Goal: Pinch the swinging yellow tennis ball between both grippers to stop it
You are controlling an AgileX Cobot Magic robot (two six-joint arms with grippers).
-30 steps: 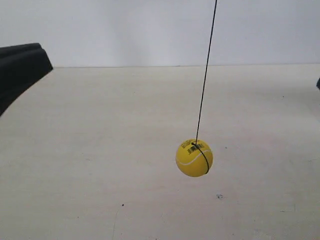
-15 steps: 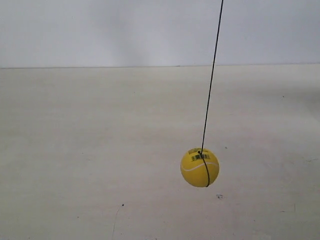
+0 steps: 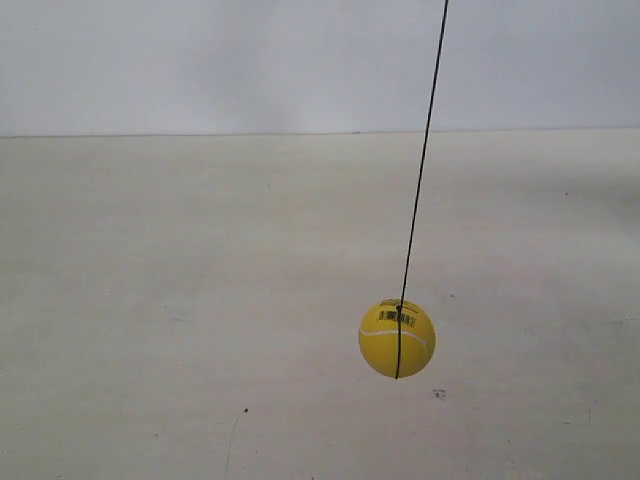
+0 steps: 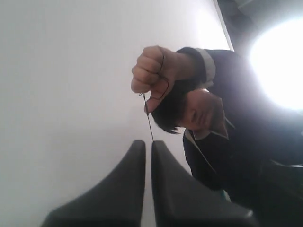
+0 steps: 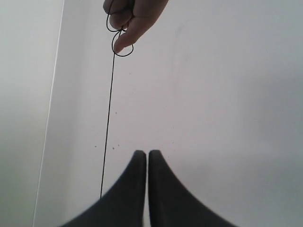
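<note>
One round yellow ball (image 3: 397, 338), pale curved seam and small black print, hanging on a thin black string (image 3: 420, 170) over the matte pale table (image 3: 150, 300); seen only from the exterior. From the left wrist: left tool (image 4: 148, 143), smooth black wedges clenched on nothing, string rising to a fist (image 4: 154, 71); face (image 4: 201, 113) and dark jacket (image 4: 246, 142) beside. From the right wrist: right tool (image 5: 144, 153) likewise clenched, empty; fingers (image 5: 128, 33) pinching looped string.

Pale off-white tabletop (image 3: 150, 300), matte, a few small dark specks (image 3: 439, 393) on it
</note>
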